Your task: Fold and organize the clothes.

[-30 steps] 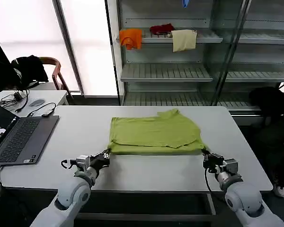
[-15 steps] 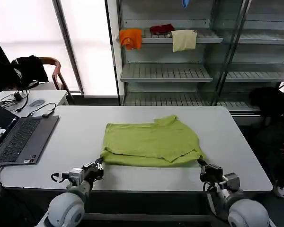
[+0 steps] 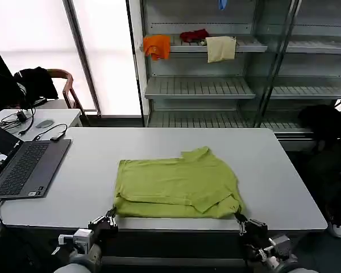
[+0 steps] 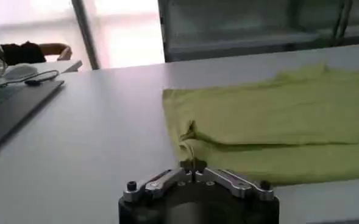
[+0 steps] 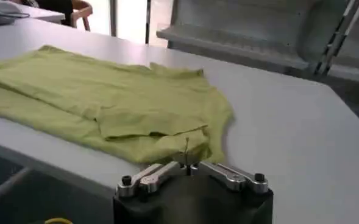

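Observation:
The clothes are a lime-green T-shirt (image 3: 176,185), folded over on itself and lying flat near the front edge of the white table (image 3: 284,170). My left gripper (image 3: 109,218) is at the table's front edge, shut on the shirt's near left corner. My right gripper (image 3: 239,218) is shut on the near right corner. In the left wrist view the gripper (image 4: 193,165) pinches a bunched corner of the shirt (image 4: 277,122). In the right wrist view the gripper (image 5: 187,164) pinches a thin fold of the shirt (image 5: 106,97).
An open laptop (image 3: 23,165) lies on the table's left side. Behind the table a metal shelf unit (image 3: 216,85) holds an orange cloth (image 3: 157,45), a red cloth (image 3: 194,35) and a cream cloth (image 3: 221,48). A side table with cables (image 3: 40,119) stands at the left.
Both grippers have drawn back toward the table's front edge, dragging the shirt with them. The shirt now lies closer to the front edge.

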